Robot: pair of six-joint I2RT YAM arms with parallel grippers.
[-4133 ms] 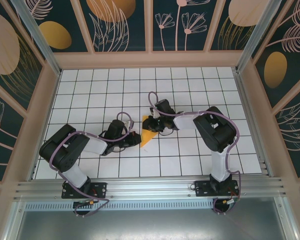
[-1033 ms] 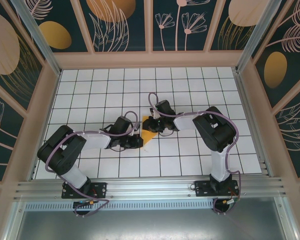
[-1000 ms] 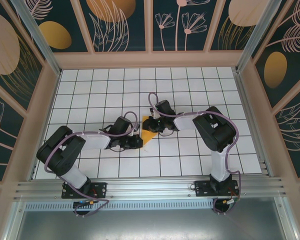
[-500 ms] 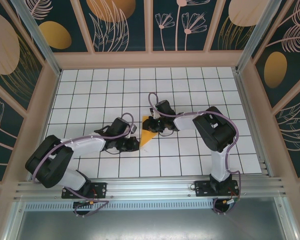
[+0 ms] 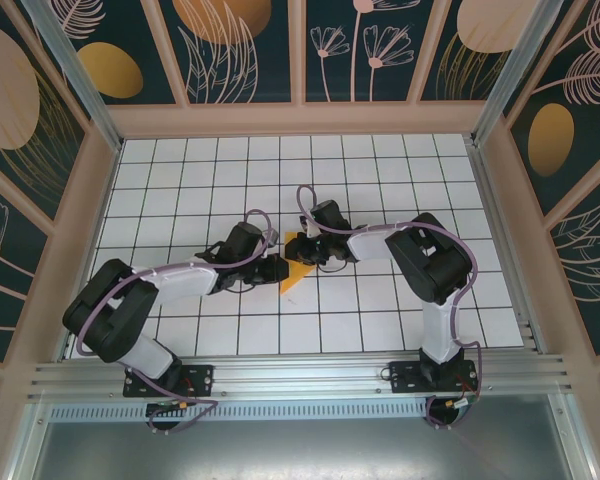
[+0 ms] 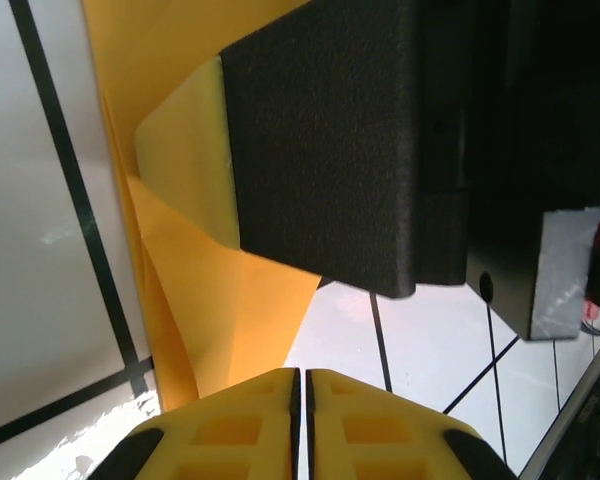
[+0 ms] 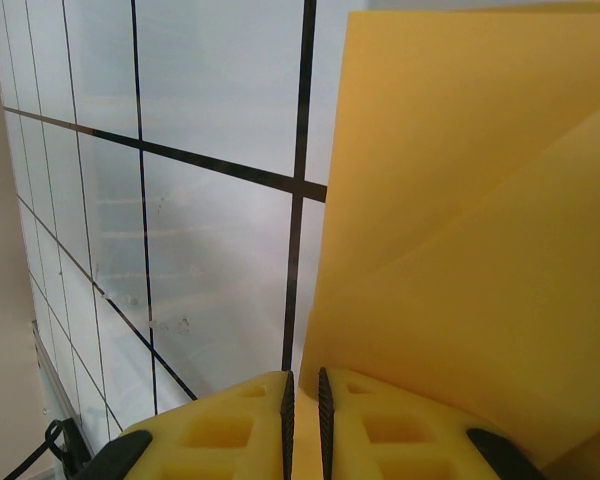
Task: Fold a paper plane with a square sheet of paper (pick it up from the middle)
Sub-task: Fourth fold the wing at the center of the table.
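On the table (image 5: 180,170), right fingers (image 7: 230,430) pinch the folded sheet of paper (image 5: 293,272); left fingers (image 6: 230,435), closed, touch it.

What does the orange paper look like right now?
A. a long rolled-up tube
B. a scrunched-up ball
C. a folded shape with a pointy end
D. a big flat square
C: from the top camera the orange paper lies on the table as a narrow folded wedge that tapers to a point toward the arms' bases, and the right wrist camera shows overlapping layers with a crease.
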